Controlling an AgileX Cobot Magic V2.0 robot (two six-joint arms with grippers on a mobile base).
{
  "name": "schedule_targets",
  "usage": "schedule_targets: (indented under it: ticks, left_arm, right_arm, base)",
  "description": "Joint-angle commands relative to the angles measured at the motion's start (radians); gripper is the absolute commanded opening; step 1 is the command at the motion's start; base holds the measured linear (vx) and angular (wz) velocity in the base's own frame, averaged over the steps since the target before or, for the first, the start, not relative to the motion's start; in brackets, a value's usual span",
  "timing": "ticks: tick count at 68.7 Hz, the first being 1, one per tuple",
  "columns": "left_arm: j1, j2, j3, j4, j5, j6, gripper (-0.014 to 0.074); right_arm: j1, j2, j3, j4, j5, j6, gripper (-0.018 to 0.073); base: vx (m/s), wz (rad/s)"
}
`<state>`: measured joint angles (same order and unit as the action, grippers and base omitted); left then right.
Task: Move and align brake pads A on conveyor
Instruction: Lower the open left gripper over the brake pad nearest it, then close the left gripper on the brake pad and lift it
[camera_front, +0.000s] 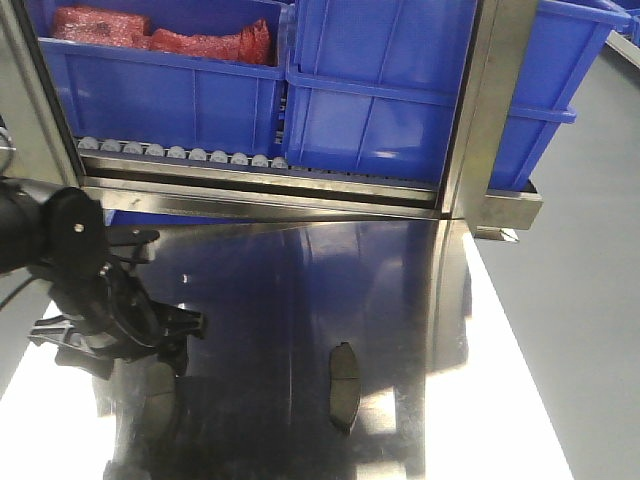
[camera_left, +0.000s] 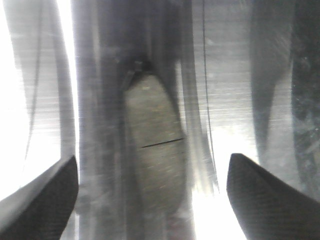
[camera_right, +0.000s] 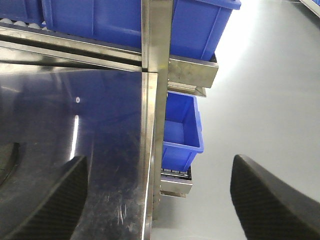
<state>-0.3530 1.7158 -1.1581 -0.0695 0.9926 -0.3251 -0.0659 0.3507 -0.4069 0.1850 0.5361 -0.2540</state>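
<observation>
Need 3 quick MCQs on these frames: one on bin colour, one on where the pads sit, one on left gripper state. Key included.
1. What colour are the storage bins?
A) red
B) blue
C) grey

2. Where do the brake pads lie in the front view?
A) inside a bin
B) one on top of the other
C) flat on the steel tabletop

3. What state is the left gripper in?
A) open, holding nothing
B) shut on a pad
C) shut, empty

Key:
1 B: the bin walls are plainly blue in the front view.
2 C: the pads lie apart on the reflective steel, outside any bin.
3 A: the left wrist view shows the fingers spread wide, with a pad lying on the steel ahead of them, untouched.
</observation>
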Motion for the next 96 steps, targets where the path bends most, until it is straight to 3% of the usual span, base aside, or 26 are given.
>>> schedule_targets:
  ticks: [1,15,44,62,96]
  left_arm:
    - [-0.022,-0.007,-0.031,-0.003,-0.004,-0.053,0.0587]
    - [-0.047,0.045,-0.031,-0.003,-0.034,-0.133,0.0587]
    - [-0.048,0.092,-0.031,0.023,-0.056,-0.169,0.0587]
    - [-0.048,0.093,-0.031,0.069,-0.058,-0.234,0.0587]
    - [-0.048,0.093,-0.031,0.069,-0.066,-0.234,0.0573]
  right_arm:
    - [-0.002,0.005,-0.028,0.0,-0.07,-0.003,0.0568]
    - [-0.002,0.005,-0.028,0.0,-0.07,-0.003,0.0568]
    - [-0.002,0.005,-0.028,0.0,-0.07,-0.003,0.0568]
    - [-0.002,0.005,-0.028,0.0,-0.07,-0.003,0.0568]
    - [-0.002,0.005,-0.028,0.0,-0.07,-0.003,0.0568]
  base:
    - [0.0,0.0]
    - [0.0,0.0]
    - [0.0,0.0]
    - [0.0,0.0]
    - [0.0,0.0]
